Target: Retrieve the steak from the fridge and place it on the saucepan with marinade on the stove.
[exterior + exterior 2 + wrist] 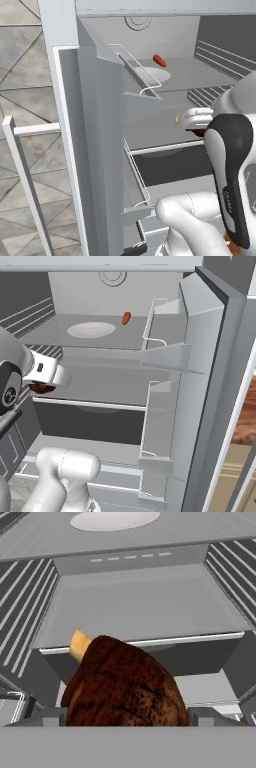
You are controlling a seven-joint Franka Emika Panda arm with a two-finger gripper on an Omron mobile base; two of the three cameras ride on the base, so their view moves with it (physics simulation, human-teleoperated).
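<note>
The fridge (90, 125) stands open in front of me and my arm reaches into it. In the hand view the steak (125, 687), a dark red-brown lump with a pale yellowish tip, sits right between the fingers of my gripper (125, 718). It hangs in front of the middle shelf's front edge (150, 642). From the base views the steak (42, 388) peeks out as a dark patch under the white hand (47, 373), also low at my gripper (196, 129). The gripper is shut on the steak with its jaws wide. The saucepan, marinade and stove are out of view.
A small red-orange item (159, 60) and a white round plate (91, 329) lie on the upper shelf. Door bins (167, 356) line the open right door; the left door (100, 165) carries bins too. A dark drawer (90, 423) sits below the middle shelf.
</note>
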